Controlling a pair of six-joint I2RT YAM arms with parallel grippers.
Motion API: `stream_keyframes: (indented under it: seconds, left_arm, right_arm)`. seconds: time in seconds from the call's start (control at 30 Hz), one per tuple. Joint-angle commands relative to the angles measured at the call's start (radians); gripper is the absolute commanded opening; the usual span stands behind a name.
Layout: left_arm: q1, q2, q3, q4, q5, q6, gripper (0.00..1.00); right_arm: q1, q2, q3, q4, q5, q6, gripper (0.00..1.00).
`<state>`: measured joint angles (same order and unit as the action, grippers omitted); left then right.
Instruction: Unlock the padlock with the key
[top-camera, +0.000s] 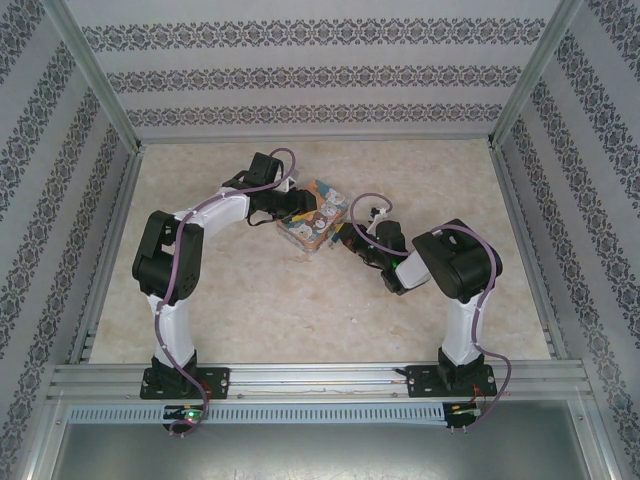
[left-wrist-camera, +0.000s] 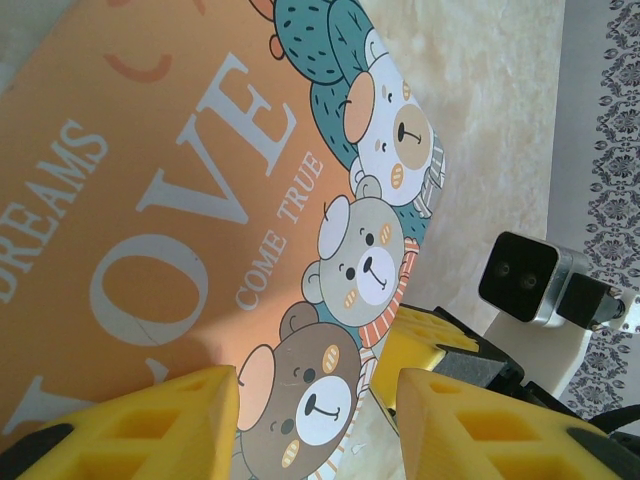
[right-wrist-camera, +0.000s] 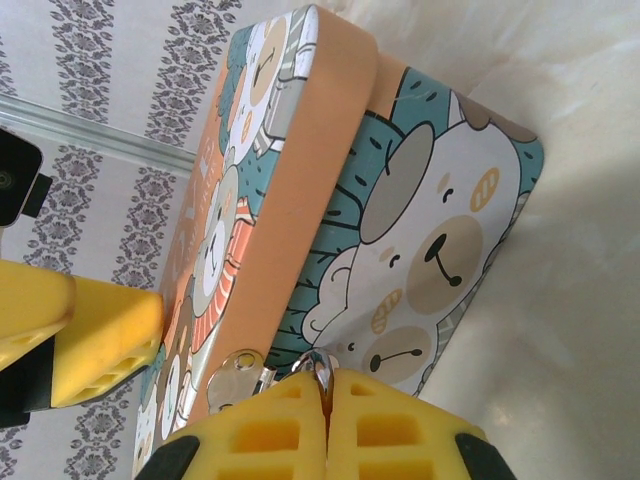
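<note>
My left gripper (left-wrist-camera: 318, 388) sits nearest, jaws apart over a corner of the tin (left-wrist-camera: 150, 200) (gripping it? I cannot tell).
Rightward, my right gripper (right-wrist-camera: 326, 388) is clenched on what I take for the padlock's shackle. The padlock (right-wrist-camera: 237, 371), I judge, is at the tin's front edge, so the right arm is nearer. Pale tabletop (right-wrist-camera: 560, 330) beneath, walls well apart.
</note>
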<state>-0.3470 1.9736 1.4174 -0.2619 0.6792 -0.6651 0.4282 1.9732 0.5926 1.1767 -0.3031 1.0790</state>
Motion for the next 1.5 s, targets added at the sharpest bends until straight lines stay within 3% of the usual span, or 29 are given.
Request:
stream_keyframes:
  seconds: [0.0,0.7,0.97,1.23,1.47]
  left_arm:
    - [-0.011,0.045,-0.048,-0.083,-0.027,-0.017,0.46]
    - [-0.007,0.042,-0.052,-0.072,-0.022,-0.022,0.46]
    - [0.011,0.031,-0.035,-0.073,-0.017,-0.003,0.49]
    - [0.060,-0.025,0.018,-0.068,-0.041,0.051,0.53]
    - [0.071,-0.172,-0.040,-0.043,-0.178,0.154,0.60]
  right_arm:
    - [0.000,0.009,0.032,0.038,0.027,0.013,0.00]
    - [-0.011,-0.025,0.056,-0.028,0.071,-0.015,0.00]
    - [-0.037,-0.104,0.004,-0.080,0.078,-0.073,0.00]
    - [-0.073,-0.272,-0.047,-0.274,0.068,-0.207,0.00]
    - [-0.090,-0.474,-0.022,-0.629,0.060,-0.396,0.00]
